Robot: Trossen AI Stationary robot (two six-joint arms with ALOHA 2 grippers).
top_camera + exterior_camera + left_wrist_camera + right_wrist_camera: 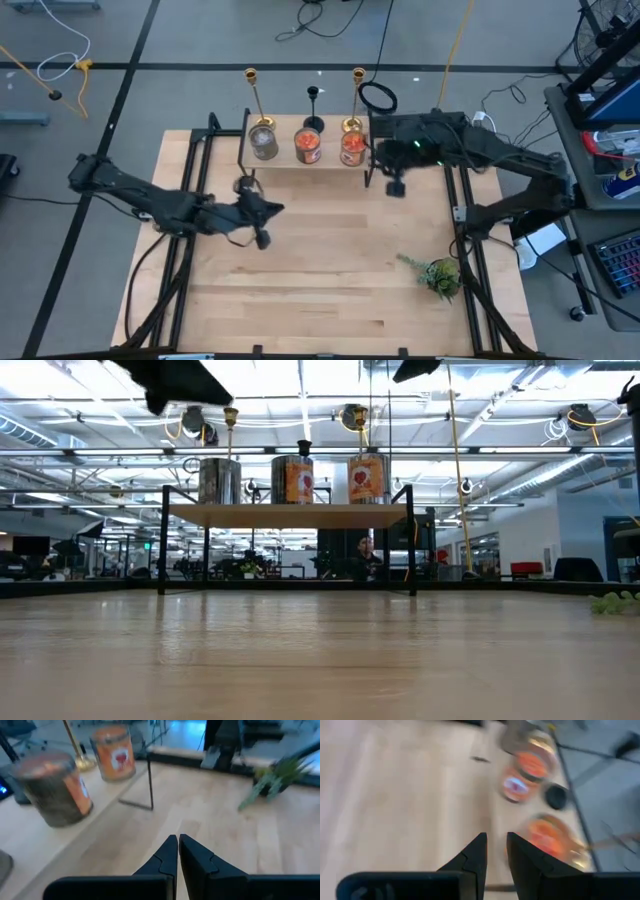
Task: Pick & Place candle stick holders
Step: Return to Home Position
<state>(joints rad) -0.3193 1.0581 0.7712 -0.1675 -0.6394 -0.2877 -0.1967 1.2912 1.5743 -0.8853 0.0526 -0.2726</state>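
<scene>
High view, front to back: a green plant sprig (440, 275) lay on the worktop (330, 300) near its right front corner. Farther in, the left gripper (178, 837) hovered just in front of the shelf (300, 166), jaws clenched on nothing. The right gripper (495, 836) hung by the shelf's right end, jaws a crack apart and empty. Three candle jars (308, 146) sat on the shelf. Right behind them stood the candle stick holders, all upright: first gold holder (256, 98), black holder (314, 108), second gold holder (356, 98).

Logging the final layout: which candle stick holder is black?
The middle candle stick holder: short and black, standing between the taller left gold holder and right gold holder.
</scene>
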